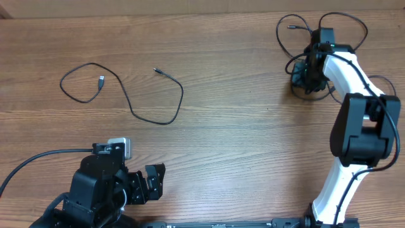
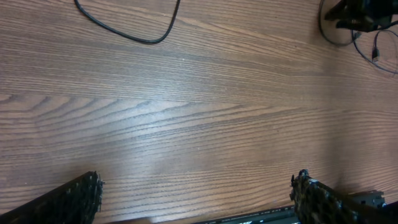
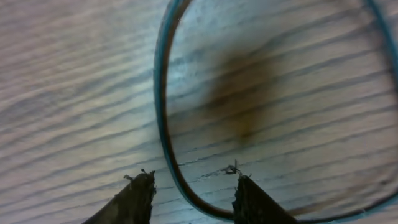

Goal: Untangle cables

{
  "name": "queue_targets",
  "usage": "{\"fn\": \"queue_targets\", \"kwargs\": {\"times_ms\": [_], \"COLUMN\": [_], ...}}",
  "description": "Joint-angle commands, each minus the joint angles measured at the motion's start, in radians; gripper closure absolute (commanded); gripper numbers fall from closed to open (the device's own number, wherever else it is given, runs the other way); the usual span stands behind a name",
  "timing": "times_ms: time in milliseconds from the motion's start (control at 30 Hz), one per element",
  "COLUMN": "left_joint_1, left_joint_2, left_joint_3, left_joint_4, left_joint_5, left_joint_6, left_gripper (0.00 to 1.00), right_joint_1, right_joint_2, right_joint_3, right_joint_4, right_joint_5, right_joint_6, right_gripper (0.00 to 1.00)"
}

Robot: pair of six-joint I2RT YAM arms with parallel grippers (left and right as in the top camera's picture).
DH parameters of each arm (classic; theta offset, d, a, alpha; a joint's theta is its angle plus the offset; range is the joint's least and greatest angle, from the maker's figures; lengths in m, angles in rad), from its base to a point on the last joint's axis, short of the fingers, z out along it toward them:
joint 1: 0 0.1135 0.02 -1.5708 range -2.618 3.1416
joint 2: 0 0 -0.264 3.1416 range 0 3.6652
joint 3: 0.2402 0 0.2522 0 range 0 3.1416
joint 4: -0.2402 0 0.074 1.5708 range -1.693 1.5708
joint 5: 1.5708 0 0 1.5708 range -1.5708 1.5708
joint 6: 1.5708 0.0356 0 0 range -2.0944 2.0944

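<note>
Cables: thin, black, limp cords; likely light, slide easily on wood, snag on each other. Tangled bundle (image 1: 297, 71) at far right of worktop (image 1: 253, 145), loops splaying outward. One separate cable (image 1: 182, 95) lies in open curve left of centre, well apart. Best hold, by judgement: single outer strand (image 3: 160, 112), away from knot; gentle pull, no yanking plugs. Right end effector (image 3: 194, 190) low over bundle, jaws part-open, strand passing between, not pinched. Left end effector (image 2: 196, 193) fully spread, empty, near front edge.

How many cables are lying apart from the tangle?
1: the loose cable curls at the left of the table. The tangle under the right end effector may hide more strands.
</note>
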Motion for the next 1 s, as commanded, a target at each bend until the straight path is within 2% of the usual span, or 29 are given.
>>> {"fn": "queue_targets", "kwargs": {"times_ms": [0, 467, 600, 700, 800, 967], "left_joint_1": [-0.007, -0.007, -0.007, -0.007, -0.007, -0.007], "left_joint_2": [-0.005, -0.005, -0.005, -0.005, -0.005, -0.005], "left_joint_3": [-0.008, -0.008, -0.008, -0.008, -0.008, -0.008], "left_joint_4": [0.005, 0.000, -0.003, -0.002, -0.002, 0.001], "left_joint_5": [-0.011, -0.010, -0.010, -0.010, -0.011, -0.011], "left_joint_6": [-0.006, -0.006, -0.006, -0.006, -0.006, -0.006], "left_gripper": [0.00, 0.00, 0.01, 0.01, 0.00, 0.00], "right_joint_1": [0.017, 0.051, 0.051, 0.051, 0.051, 0.050], "right_joint_2": [0.021, 0.059, 0.075, 0.077, 0.076, 0.073], "right_joint_3": [-0.011, -0.013, -0.013, -0.013, -0.012, -0.010], "right_joint_4": [0.005, 0.015, 0.010, -0.002, -0.021, -0.067], "right_joint_5": [0.013, 0.018, 0.024, 0.024, 0.024, 0.024], "right_joint_6": [0.016, 0.018, 0.018, 0.018, 0.018, 0.019], "right_gripper": [0.61, 0.64, 0.71, 0.85, 0.95, 0.96]}}
